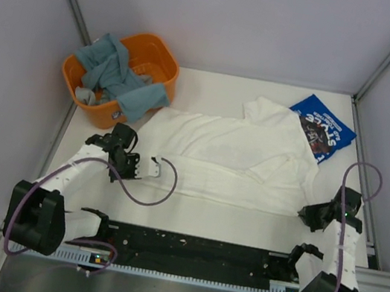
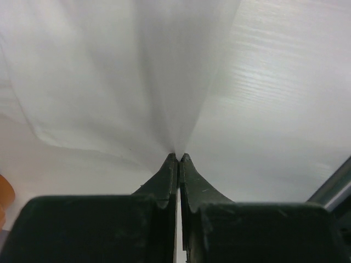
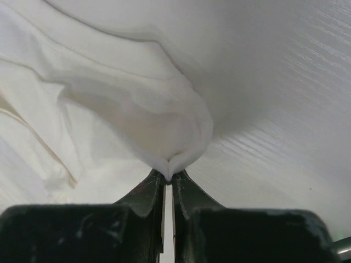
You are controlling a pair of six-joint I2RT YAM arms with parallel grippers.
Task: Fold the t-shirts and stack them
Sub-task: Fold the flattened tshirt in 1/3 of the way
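Observation:
A large white t-shirt (image 1: 231,156) lies spread across the middle of the table, its near hem running between both arms. My left gripper (image 1: 152,169) is shut on the shirt's near left corner; in the left wrist view the white cloth (image 2: 137,71) fans out taut from the closed tips (image 2: 179,156). At the near right corner my right gripper (image 1: 306,213) is shut on a small fold of the same shirt (image 3: 137,109), pinched at the tips (image 3: 168,174). A folded royal-blue t-shirt (image 1: 321,129) with white lettering lies at the back right, partly under the white shirt's edge.
An orange basket (image 1: 167,56) holding grey-blue cloths stands at the back left. A black rail (image 1: 192,248) runs along the table's near edge between the arm bases. Grey walls close in the left, right and back sides.

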